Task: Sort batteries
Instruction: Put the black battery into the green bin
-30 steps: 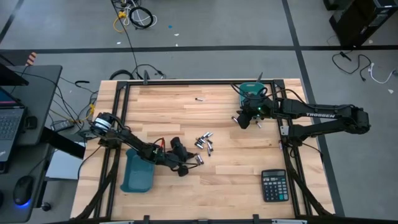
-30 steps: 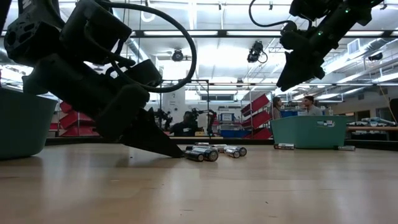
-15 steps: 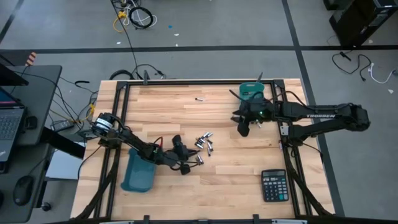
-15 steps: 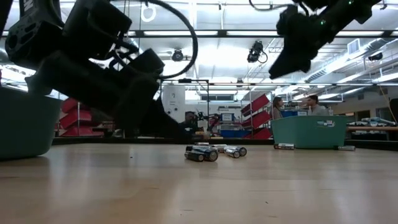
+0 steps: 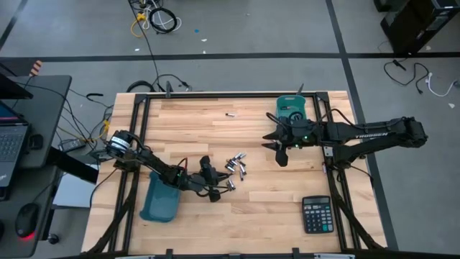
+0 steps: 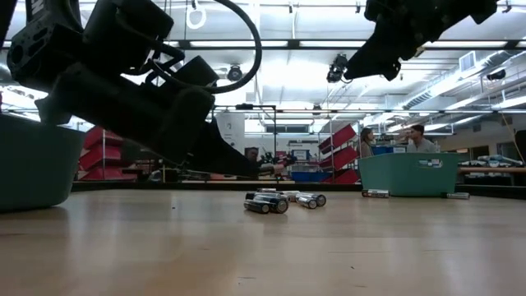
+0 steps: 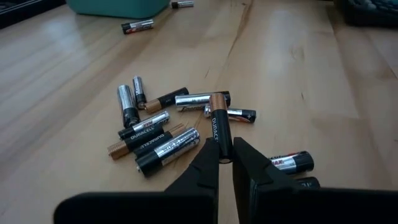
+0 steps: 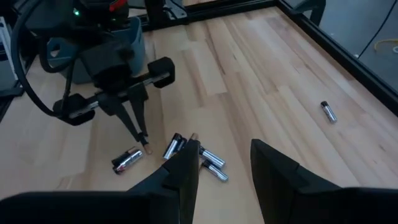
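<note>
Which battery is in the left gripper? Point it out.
The copper-topped black Duracell battery, pinched at its lower end in the left gripper and lifted clear of the table; the other batteries lie flat on the wood.

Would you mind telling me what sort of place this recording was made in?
Probably a robotics lab or workshop: a wooden table in a black frame stands on a grey floor with loose cables, a laptop desk sits beside it, and red storage bins and people show behind.

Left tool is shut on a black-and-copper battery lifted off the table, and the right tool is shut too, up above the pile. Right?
Not quite. The left tool does grip the black-and-copper battery, but the right tool is open and empty, its fingers standing apart in the right wrist view, above the battery pile.
</note>
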`<state>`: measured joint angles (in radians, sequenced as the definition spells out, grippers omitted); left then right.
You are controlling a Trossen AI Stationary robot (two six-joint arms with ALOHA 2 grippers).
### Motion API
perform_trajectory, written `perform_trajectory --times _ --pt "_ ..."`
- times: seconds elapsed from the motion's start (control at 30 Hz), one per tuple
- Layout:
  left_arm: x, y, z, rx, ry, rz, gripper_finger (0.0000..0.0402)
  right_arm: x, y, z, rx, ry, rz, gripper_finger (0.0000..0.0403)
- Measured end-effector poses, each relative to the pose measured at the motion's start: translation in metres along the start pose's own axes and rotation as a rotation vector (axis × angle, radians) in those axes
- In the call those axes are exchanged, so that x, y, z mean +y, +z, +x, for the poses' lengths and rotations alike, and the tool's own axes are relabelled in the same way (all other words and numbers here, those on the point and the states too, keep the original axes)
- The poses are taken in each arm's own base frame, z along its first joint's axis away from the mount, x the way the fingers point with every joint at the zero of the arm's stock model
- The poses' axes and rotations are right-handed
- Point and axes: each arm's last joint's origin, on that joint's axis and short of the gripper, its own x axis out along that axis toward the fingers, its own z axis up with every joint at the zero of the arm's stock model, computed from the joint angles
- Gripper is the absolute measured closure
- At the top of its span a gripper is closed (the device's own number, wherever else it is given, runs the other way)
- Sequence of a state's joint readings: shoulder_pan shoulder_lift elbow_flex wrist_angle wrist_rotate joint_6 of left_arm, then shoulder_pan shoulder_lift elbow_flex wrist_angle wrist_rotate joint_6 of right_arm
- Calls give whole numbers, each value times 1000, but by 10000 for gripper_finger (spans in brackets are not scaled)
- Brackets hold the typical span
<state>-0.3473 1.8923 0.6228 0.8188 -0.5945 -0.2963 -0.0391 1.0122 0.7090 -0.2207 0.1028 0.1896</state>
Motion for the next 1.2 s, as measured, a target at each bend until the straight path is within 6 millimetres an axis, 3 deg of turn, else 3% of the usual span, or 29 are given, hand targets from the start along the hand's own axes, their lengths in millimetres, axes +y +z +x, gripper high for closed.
perform_trajectory --times 0.7,0.9,1.2 --pt "1 13 -6 -19 19 0 387 0 0 0 -6 -7 2 272" --pt "1 29 -13 -76 5 31 387 0 1 0 -12 -7 1 272" --pt "-2 64 -24 -313 -16 102 387 10 7 -1 -87 48 -64 272"
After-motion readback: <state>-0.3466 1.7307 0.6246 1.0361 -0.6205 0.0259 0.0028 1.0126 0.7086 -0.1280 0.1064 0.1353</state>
